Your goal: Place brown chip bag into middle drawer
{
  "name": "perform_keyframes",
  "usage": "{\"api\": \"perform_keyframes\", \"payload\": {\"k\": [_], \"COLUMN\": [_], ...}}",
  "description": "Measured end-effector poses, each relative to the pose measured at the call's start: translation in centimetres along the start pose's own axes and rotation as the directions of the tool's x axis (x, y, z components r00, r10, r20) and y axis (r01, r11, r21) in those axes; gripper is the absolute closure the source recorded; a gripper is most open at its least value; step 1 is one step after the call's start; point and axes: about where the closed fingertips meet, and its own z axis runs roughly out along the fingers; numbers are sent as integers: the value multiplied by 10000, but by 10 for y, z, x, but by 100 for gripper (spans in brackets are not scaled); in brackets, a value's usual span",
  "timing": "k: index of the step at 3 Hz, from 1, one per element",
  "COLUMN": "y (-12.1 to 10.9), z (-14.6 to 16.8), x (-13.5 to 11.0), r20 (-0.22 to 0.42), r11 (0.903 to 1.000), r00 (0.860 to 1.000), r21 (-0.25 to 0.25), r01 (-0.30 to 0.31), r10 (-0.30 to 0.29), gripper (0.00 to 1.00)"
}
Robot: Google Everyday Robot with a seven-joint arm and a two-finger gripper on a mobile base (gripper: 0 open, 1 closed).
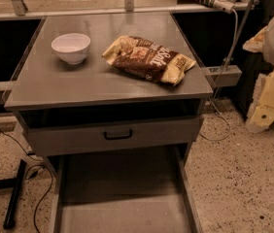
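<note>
On the cabinet top [103,84], brown chip bag [148,58] lying flat beside white bowl [71,47], middle drawer [122,215] open below, gripper [265,108] at far right, well apart from the bag, fully open

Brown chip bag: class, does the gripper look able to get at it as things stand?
Probably yes. The brown chip bag lies uncovered on the cabinet top, apart from the white bowl. The gripper hangs at the picture's right edge, beside the cabinet, with nothing visibly between them.

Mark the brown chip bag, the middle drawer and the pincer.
brown chip bag [146,58]: camera view, centre of bag.
middle drawer [122,210]: camera view, bare floor.
pincer [265,111]: camera view, right edge, its lower end.
</note>
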Motion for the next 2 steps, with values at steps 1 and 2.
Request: {"api": "perform_keyframes", "payload": {"k": [1,2], "y": [0,-6], "z": [0,-1], "x": [0,-2], "r20": [0,129], "r11": [10000,9996], "r00": [10000,9999], "r21": [1,268], "r01": [0,52], "r10": [0,-56], "gripper": [0,0]}}
